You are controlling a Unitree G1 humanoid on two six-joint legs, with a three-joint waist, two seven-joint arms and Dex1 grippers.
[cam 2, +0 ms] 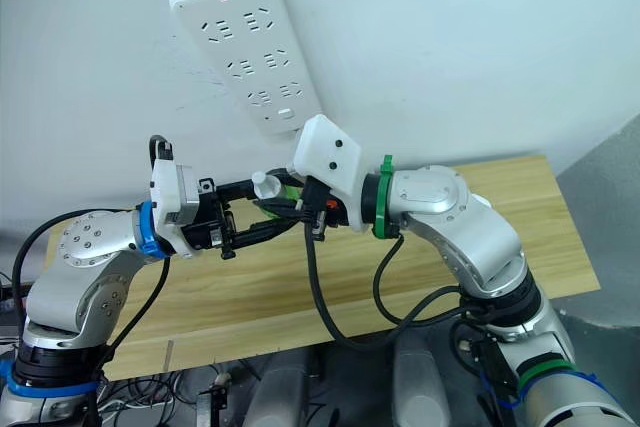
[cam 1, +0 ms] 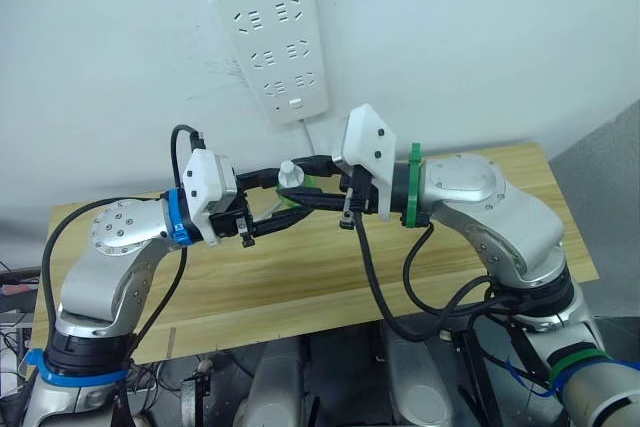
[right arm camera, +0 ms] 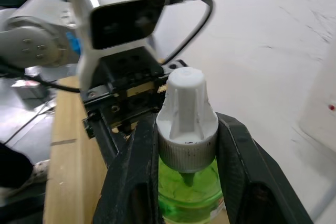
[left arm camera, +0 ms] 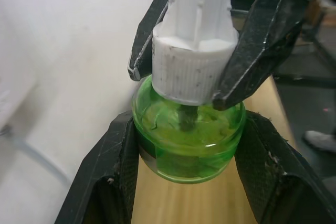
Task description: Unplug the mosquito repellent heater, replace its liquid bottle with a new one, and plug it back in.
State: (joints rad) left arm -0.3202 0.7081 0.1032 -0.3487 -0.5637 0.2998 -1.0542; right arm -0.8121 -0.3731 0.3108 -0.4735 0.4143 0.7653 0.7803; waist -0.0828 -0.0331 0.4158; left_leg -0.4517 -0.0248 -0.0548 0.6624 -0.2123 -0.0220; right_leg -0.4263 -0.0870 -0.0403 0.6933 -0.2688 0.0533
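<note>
A green liquid bottle (left arm camera: 186, 140) with a white ribbed cap (right arm camera: 186, 114) hangs in the air between both arms, above the wooden table and below the power strip. My left gripper (left arm camera: 189, 124) is shut on the bottle's green body. My right gripper (right arm camera: 186, 129) comes from the opposite side and is shut on the white cap's collar. In the left eye view the two grippers meet at the bottle (cam 1: 297, 185). The mosquito repellent heater is out of view.
A long white power strip (cam 1: 268, 42) hangs on the white wall, its cord running down behind the grippers. The wooden table (cam 1: 300, 277) lies under both arms, against the wall. Black cables loop below the right arm (cam 1: 380, 297).
</note>
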